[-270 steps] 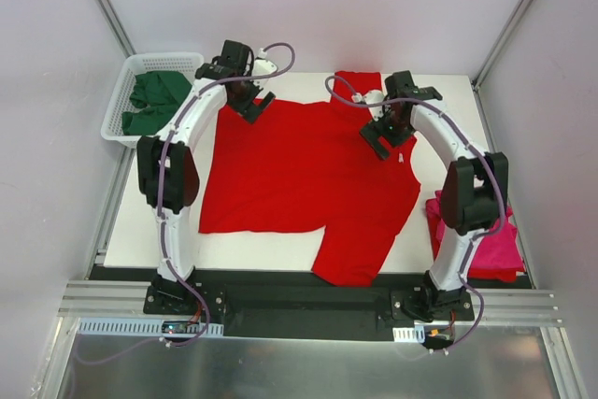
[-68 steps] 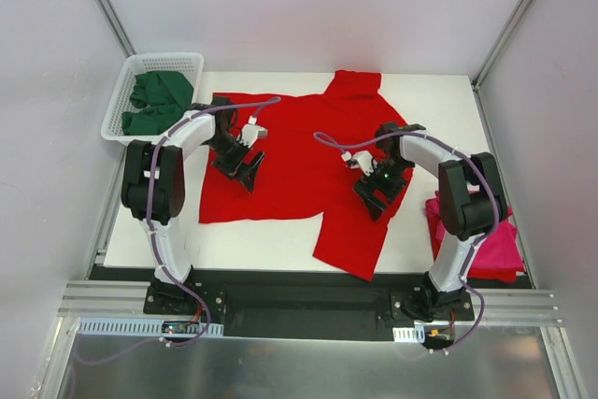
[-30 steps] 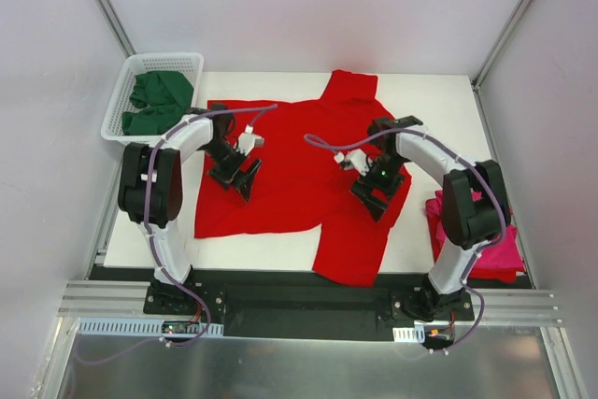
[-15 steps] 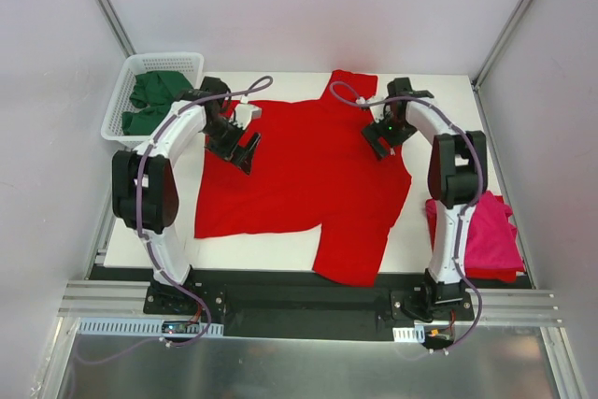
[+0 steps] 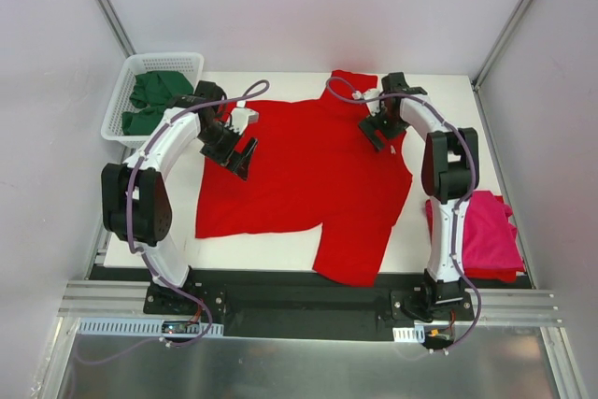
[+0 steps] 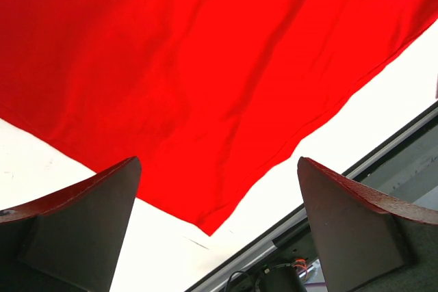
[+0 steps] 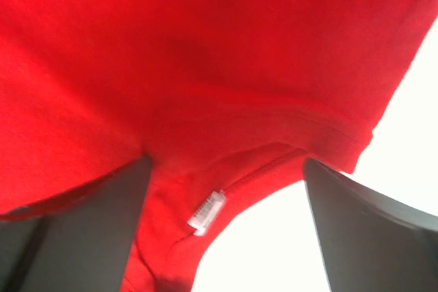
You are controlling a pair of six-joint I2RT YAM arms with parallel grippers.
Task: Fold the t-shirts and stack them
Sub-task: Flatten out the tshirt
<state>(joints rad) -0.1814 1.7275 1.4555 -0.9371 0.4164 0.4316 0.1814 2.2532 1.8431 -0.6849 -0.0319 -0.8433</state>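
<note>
Two grippers, and we see both spread wide with nothing between the fingers. The left gripper [image 6: 217, 165] hangs over the far left part of the red t-shirt [image 5: 308, 175]. Its wrist camera looks down on smooth red cloth, one hem corner and the bare white table [image 5: 439, 91] beyond it. The right gripper [image 7: 227, 165] hangs over the shirt's right side, at the collar [image 7: 287, 124] — between its dark fingers we see the neck seam and a small white label [image 7: 207, 211] sewn inside it. Whether the right gripper touches the cloth we cannot tell.

The red t-shirt lies opened out flat across the middle of the table, with its hem toward the left. One sleeve points to the far edge and the other reaches toward the near edge.

A magenta t-shirt [image 5: 491, 240] lies in a compact pile at the near right corner of the table, near the red one, with the right arm standing between them. Green t-shirts [image 5: 154, 100] sit bunched in the white lattice basket [image 5: 177, 60] at the far left corner — well apart from the magenta pile.
</note>
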